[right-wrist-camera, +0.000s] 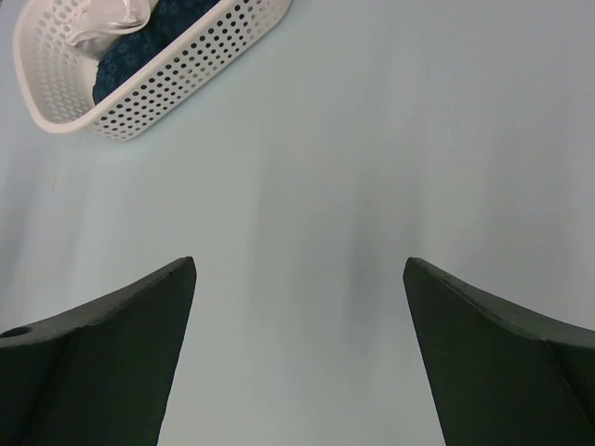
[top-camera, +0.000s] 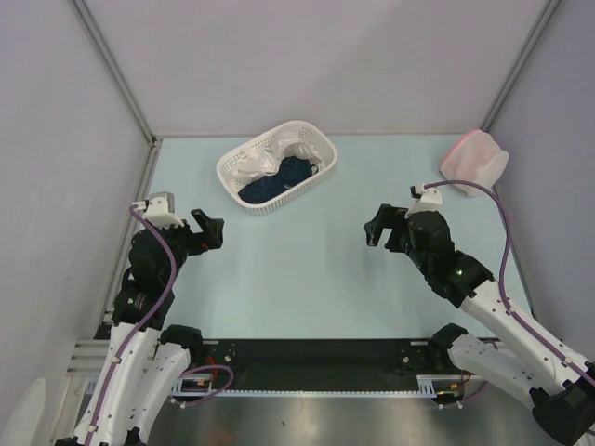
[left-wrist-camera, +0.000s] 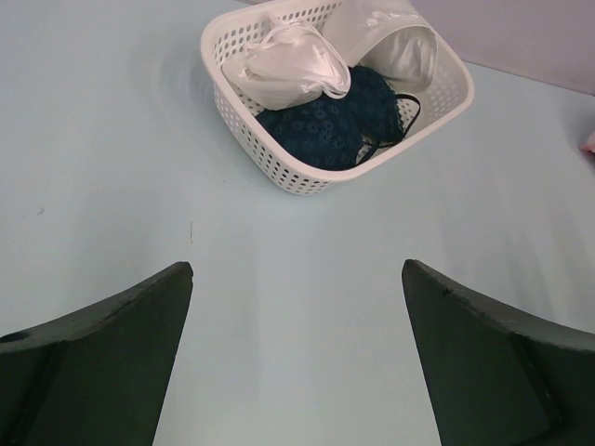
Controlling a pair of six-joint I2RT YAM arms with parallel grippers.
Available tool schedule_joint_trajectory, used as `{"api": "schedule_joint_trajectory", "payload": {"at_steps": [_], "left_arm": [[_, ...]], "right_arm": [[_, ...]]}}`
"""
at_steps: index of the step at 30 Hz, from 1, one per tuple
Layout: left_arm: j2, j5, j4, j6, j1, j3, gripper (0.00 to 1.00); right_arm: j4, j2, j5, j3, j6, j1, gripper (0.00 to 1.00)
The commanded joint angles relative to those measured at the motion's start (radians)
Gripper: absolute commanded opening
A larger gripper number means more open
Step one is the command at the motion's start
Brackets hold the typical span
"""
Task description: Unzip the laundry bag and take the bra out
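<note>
The laundry bag (top-camera: 474, 158), a round white mesh pouch with pink edging, lies at the far right edge of the table, zipped as far as I can tell. A sliver of pink (left-wrist-camera: 588, 146) shows at the right edge of the left wrist view. A dark blue bra is visible in the white basket. My left gripper (top-camera: 209, 230) is open and empty over the left of the table. My right gripper (top-camera: 379, 226) is open and empty over the right middle, well short of the bag.
A white lattice plastic basket (top-camera: 321, 177) stands at the back centre, holding white cloth (top-camera: 265, 160) and a dark blue bra (top-camera: 279, 179); it also shows in the left wrist view (left-wrist-camera: 297, 177) and the right wrist view (right-wrist-camera: 177, 79). Grey walls enclose the table.
</note>
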Motion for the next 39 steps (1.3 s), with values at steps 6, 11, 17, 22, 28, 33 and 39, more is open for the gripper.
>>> {"api": "schedule_joint_trajectory", "payload": {"at_steps": [6,11,17,22,28,33,39], "left_arm": [[-0.002,-0.018,0.021,-0.009,0.011,0.004,0.99],[-0.001,0.002,0.027,-0.007,0.011,0.001,1.00],[0.002,0.000,0.028,-0.007,0.011,-0.001,0.99],[0.005,-0.001,0.028,-0.005,0.011,-0.001,1.00],[0.002,-0.009,0.027,-0.005,0.011,-0.002,1.00],[0.005,-0.011,0.027,-0.005,0.011,-0.002,1.00],[0.007,-0.024,0.027,-0.004,0.011,0.001,1.00]], "right_arm": [[-0.004,0.001,0.062,0.014,-0.011,-0.007,1.00],[-0.007,0.028,0.082,0.034,-0.017,-0.030,1.00],[-0.022,0.096,0.068,0.122,-0.114,-0.142,1.00],[-0.064,0.229,0.086,0.253,-0.203,-0.295,1.00],[-0.010,0.422,0.166,0.388,-0.238,-0.465,1.00],[0.025,0.553,0.044,0.486,-0.204,-0.642,1.00],[0.044,0.725,0.037,0.578,-0.218,-0.752,1.00]]}}
